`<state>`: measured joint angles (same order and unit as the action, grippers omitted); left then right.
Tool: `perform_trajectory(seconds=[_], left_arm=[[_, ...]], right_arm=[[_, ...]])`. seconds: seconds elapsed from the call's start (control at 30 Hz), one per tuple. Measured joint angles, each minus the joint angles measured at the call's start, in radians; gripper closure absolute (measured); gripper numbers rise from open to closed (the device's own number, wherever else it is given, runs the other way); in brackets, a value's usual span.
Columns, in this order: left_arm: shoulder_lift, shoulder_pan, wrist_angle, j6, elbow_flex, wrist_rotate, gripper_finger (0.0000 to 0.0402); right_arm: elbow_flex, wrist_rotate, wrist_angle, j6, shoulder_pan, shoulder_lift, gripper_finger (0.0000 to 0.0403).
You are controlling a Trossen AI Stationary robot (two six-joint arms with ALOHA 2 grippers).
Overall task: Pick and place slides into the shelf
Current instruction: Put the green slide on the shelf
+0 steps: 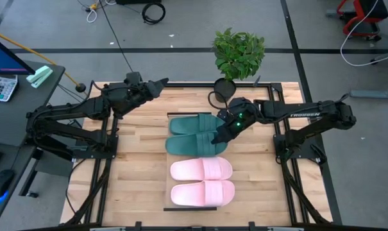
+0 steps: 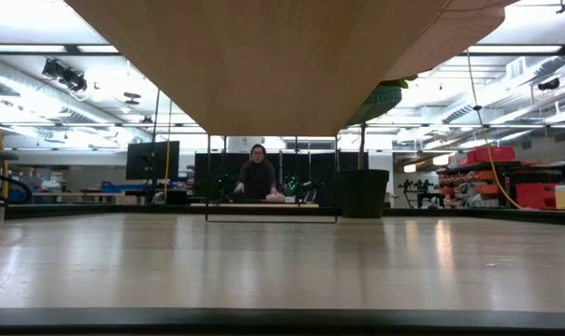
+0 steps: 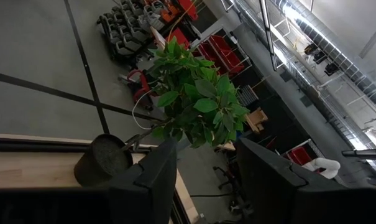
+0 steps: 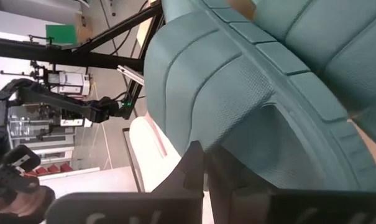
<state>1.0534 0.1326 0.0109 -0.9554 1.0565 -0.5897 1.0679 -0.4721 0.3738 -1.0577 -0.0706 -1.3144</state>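
Currently, four slides are being kept centre-frame on the shelf [image 1: 166,200]; the lower teal slide [image 1: 192,145] is being touched by the shut right gripper [image 1: 219,136]. Left gripper [image 1: 160,83], upper left, open. Risk: dragging it askew.

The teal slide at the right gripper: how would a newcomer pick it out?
On the long light wood shelf board, four slides lie in a row. It is the dark teal green slide beside the light pink slides, with the right gripper at its end.
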Motion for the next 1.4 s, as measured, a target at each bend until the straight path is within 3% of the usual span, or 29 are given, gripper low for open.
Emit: perform_trajectory(seconds=[0.3,0.57,0.93,1.4], left_arm=[[0.0,0.0,0.0,0.0,0.0,0.0,0.0228],[0.0,0.0,0.0,0.0,0.0,0.0,0.0228],[0.0,0.0,0.0,0.0,0.0,0.0,0.0228],[0.0,0.0,-0.001,-0.001,0.0,0.0,0.0228]], right_arm=[[-0.058,-0.011,0.026,0.005,-0.023,0.0,0.0398],[-0.071,-0.082,-0.044,-0.019,-0.034,-0.002,0.0398],[-0.054,-0.088,-0.153,-0.047,-0.093,0.013,0.0398],[-0.032,-0.102,-0.224,-0.268,-0.097,0.013,0.0399]])
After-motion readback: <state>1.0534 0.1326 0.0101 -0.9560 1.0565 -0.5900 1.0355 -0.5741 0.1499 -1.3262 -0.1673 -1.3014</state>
